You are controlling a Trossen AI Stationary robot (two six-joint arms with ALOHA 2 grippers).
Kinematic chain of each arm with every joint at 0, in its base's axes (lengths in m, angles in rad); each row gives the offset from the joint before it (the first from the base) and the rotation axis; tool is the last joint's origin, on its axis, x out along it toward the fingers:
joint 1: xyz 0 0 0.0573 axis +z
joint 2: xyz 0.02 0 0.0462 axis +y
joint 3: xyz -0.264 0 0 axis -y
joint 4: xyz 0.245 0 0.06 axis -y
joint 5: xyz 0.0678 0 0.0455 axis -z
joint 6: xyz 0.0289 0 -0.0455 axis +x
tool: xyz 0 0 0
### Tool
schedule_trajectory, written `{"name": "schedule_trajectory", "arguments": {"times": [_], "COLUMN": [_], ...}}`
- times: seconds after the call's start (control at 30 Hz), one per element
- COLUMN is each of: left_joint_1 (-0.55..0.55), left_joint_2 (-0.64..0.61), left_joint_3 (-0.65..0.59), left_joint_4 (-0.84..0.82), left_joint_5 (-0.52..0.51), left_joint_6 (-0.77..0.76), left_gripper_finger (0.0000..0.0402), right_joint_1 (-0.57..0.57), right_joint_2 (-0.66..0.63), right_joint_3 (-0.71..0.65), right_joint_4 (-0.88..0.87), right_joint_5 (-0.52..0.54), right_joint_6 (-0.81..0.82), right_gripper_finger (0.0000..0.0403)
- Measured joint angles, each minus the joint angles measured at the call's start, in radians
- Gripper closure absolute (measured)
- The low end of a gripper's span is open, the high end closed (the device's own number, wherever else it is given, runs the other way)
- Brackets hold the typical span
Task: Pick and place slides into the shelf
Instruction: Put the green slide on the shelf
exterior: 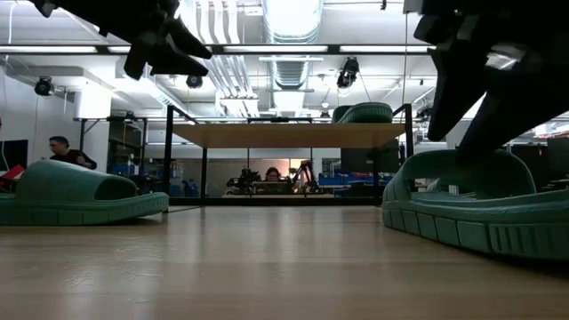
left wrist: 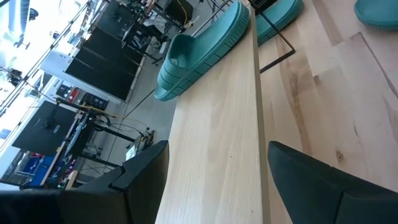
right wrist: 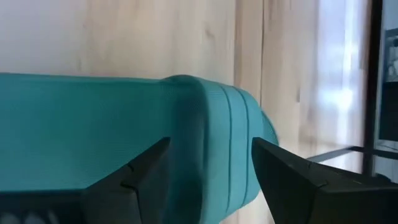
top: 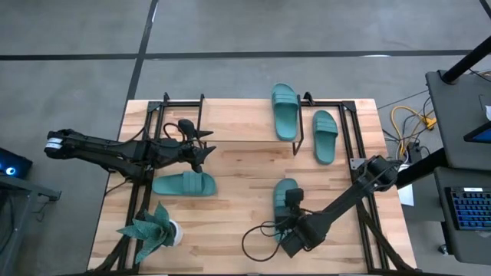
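Observation:
My right gripper [top: 290,201] [right wrist: 210,146] is open and low over a teal slide [top: 285,201] lying on the table right of the middle. One finger stands on each side of its ribbed strap [right wrist: 231,143]. My left gripper [top: 205,144] [left wrist: 217,149] hovers open above the shelf's light-wood top board [left wrist: 217,118], touching nothing. A second slide [top: 184,184] rests sole-down on the table just near of the left gripper. A third slide [top: 285,111] [left wrist: 199,50] lies on the shelf board. The last slide [top: 325,136] is at the shelf's right end. My right gripper comes at the slide from above, its fingers [right wrist: 140,177] straddling the strap [right wrist: 231,143] along the slide's length. I cannot tell whether they touch it. The slide lies flat on the table.
A spiky green plant in a white pot [top: 156,231] stands at the table's near left corner. The shelf's black wire legs [top: 298,142] rise at both ends of the board. A black cable [top: 261,238] loops on the table near the right arm. People show in the room beyond.

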Motion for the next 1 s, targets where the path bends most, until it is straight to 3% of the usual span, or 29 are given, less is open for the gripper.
{"name": "schedule_trajectory", "arguments": {"times": [0.33, 0.53, 0.7, 0.9, 1.0], "left_joint_1": [0.0, 0.0, 0.0, 0.0, 0.0], "left_joint_2": [0.001, 0.002, 0.002, 0.002, 0.002], "left_joint_3": [0.0, 0.0, 0.0, 0.0, 0.0], "left_joint_4": [0.0, -0.003, -0.004, -0.006, -0.012], "left_joint_5": [0.0, 0.003, 0.002, 0.002, 0.002], "left_joint_6": [-0.005, -0.024, -0.024, -0.024, -0.024], "left_gripper_finger": [0.0145, 0.0145, 0.0145, 0.0145, 0.0145], "right_joint_1": [-0.025, -0.05, -0.059, -0.064, -0.064], "right_joint_2": [0.028, 0.027, 0.027, 0.027, 0.027], "right_joint_3": [-0.014, -0.043, -0.058, -0.059, -0.059], "right_joint_4": [-0.013, -0.013, -0.012, -0.02, -0.029], "right_joint_5": [0.028, 0.027, 0.022, 0.019, 0.021], "right_joint_6": [-0.003, 0.019, 0.019, -0.021, -0.023], "right_gripper_finger": [0.0193, 0.022, 0.0271, 0.0376, 0.0388]}}
